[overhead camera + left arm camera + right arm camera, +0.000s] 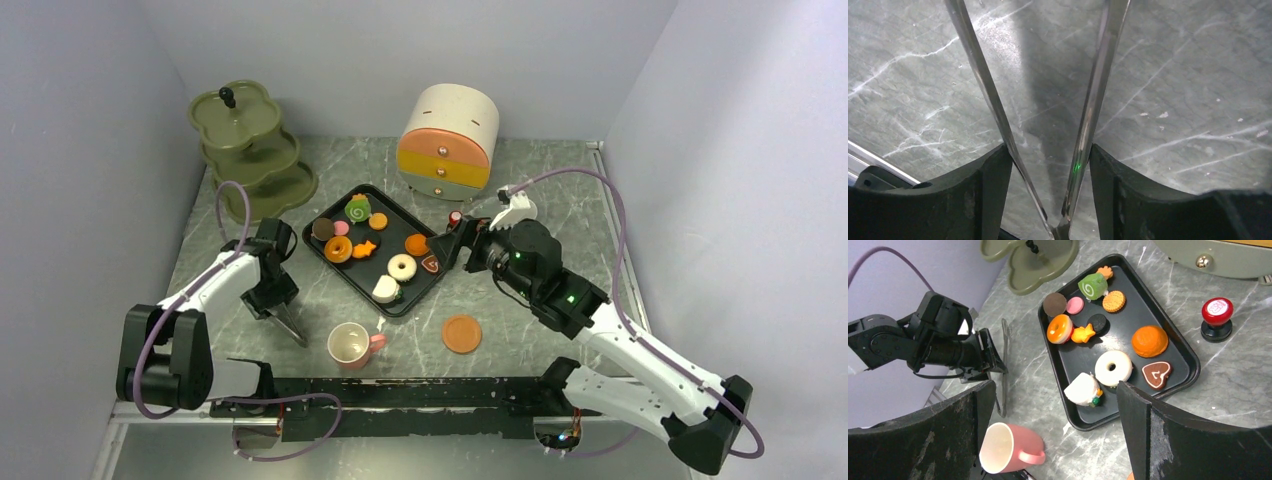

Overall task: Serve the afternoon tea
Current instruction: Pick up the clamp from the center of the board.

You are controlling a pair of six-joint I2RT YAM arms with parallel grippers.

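Note:
The toy pastries lie on the black tray: a white doughnut, an orange doughnut, a green swirl roll and cookies. A pink cup stands upright near the front, with an orange saucer to its right. Left of the tray, my left gripper points down at the table. Its fingers press on both arms of metal tongs, which are spread in a V. My right gripper hangs open and empty over the tray's right end.
An olive-green tiered stand is at the back left, and a cream drawer chest at the back centre. A red-topped stamp stands just beyond the tray's right corner. Grey walls close in three sides.

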